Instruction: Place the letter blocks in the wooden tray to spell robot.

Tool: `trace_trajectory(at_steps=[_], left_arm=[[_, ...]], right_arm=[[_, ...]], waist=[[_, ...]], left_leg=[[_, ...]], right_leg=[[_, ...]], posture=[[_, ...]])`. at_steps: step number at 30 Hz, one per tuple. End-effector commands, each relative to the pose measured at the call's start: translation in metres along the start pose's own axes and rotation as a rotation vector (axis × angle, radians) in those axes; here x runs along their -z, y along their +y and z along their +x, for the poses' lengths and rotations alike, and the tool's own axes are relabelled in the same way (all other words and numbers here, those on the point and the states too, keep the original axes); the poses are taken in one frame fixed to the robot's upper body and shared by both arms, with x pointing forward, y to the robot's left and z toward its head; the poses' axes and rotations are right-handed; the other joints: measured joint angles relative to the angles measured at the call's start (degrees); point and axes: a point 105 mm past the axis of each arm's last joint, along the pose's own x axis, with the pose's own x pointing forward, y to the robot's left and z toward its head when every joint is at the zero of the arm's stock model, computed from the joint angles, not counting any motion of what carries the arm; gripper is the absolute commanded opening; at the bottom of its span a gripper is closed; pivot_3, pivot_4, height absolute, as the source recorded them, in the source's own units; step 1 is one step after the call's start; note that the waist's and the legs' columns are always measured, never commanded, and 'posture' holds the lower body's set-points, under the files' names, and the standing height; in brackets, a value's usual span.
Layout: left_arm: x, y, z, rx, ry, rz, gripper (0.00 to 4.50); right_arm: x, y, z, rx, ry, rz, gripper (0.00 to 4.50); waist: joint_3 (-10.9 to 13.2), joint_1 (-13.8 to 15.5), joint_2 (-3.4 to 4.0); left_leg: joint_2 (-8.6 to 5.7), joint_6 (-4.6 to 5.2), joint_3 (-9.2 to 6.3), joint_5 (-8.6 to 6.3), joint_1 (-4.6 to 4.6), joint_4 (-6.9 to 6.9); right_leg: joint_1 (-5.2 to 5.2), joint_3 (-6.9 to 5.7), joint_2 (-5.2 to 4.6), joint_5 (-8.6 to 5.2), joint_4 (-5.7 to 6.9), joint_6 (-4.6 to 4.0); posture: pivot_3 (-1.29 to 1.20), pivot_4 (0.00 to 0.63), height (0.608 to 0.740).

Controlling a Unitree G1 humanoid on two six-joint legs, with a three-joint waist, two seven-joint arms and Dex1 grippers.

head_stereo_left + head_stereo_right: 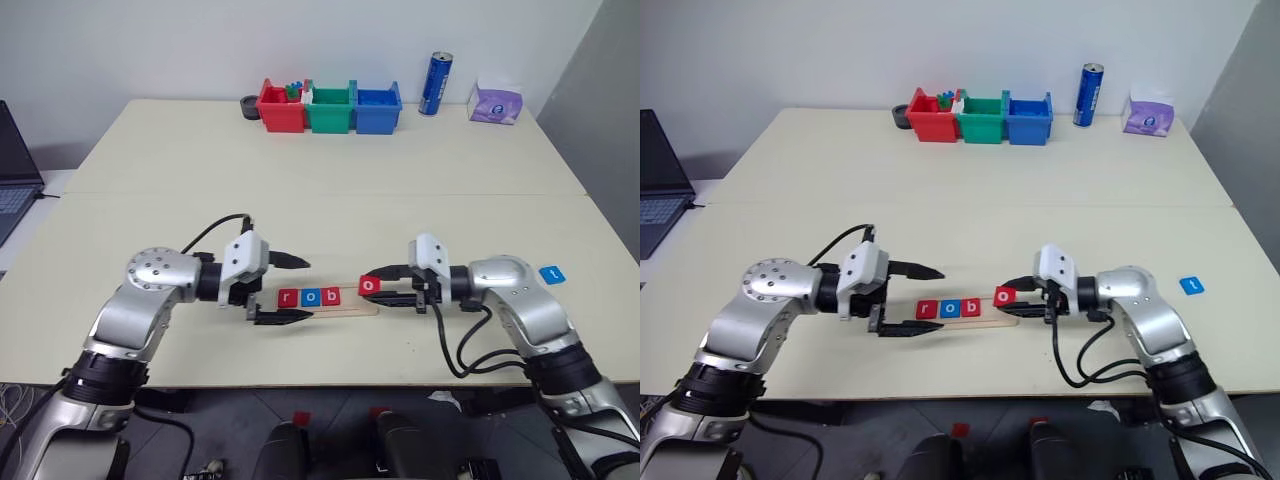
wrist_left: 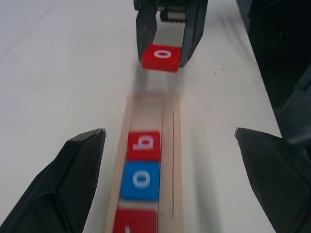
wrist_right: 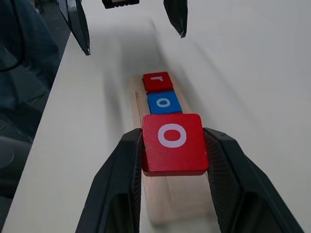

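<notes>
The wooden tray lies near the table's front edge. In its groove sit three letter blocks: red r, blue o and red b. My right gripper is shut on a red o block, held just above the tray's right end, next to the b. At the tray's left end my left gripper stands open, one finger on each side of the tray, touching nothing. A blue t block lies flat on the table to the far right.
Red, green and blue plastic bins stand at the table's back edge, with a blue can and a purple tissue pack to their right. A laptop sits at the far left.
</notes>
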Motion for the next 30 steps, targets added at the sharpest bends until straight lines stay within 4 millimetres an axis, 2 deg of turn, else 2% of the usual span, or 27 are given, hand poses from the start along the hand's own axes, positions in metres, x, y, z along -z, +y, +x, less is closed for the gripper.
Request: trace_trajectory(at_steps=[1, 6, 13, 23, 30], left_arm=[[-0.008, 0.002, -0.01, -0.028, -0.023, 0.036, 4.5], [-0.007, -0.002, -0.012, -0.052, -0.028, 0.027, 4.5], [-0.006, -0.008, -0.013, -0.063, -0.028, 0.014, 4.5], [-0.007, -0.008, -0.012, -0.074, -0.026, 0.012, 4.5], [-0.008, -0.006, -0.012, -0.079, -0.024, 0.014, 4.5]], right_arm=[[-0.004, -0.007, 0.008, -0.013, 0.004, -0.048, 1.46], [0.005, -0.008, 0.02, -0.062, 0.037, -0.075, 1.46], [0.019, -0.009, 0.025, -0.095, 0.065, -0.08, 1.46], [0.025, -0.018, 0.031, -0.092, 0.084, -0.1, 1.46], [0.027, -0.02, 0.028, -0.093, 0.091, -0.099, 1.46]], waist=[[0.0, 0.4, -0.01], [0.0, 0.3, -0.01], [0.0, -0.1, -0.01], [0.0, -0.1, -0.01], [0.0, -0.1, -0.01]], left_leg=[[-0.03, 0.0, -0.02, 0.0, -0.04, 0.01], [-0.05, 0.0, 0.01, 0.0, -0.05, 0.04], [0.02, 0.0, -0.03, 0.0, -0.01, -0.01], [0.02, 0.0, -0.02, 0.0, 0.0, -0.02], [0.02, 0.0, -0.03, 0.0, 0.0, -0.01]], right_leg=[[0.0, -0.03, -0.04, 0.0, -0.02, 0.0], [0.0, -0.04, -0.11, 0.02, -0.02, 0.0], [-0.02, -0.06, -0.02, 0.03, 0.06, -0.03], [-0.02, -0.04, -0.02, 0.03, 0.06, -0.03], [-0.02, -0.05, -0.02, 0.03, 0.06, -0.04]], posture=[[0.0, 0.15, 0.74], [0.0, 0.15, 0.74], [0.0, 0.15, 0.74], [0.0, 0.15, 0.74], [0.0, 0.15, 0.74]])
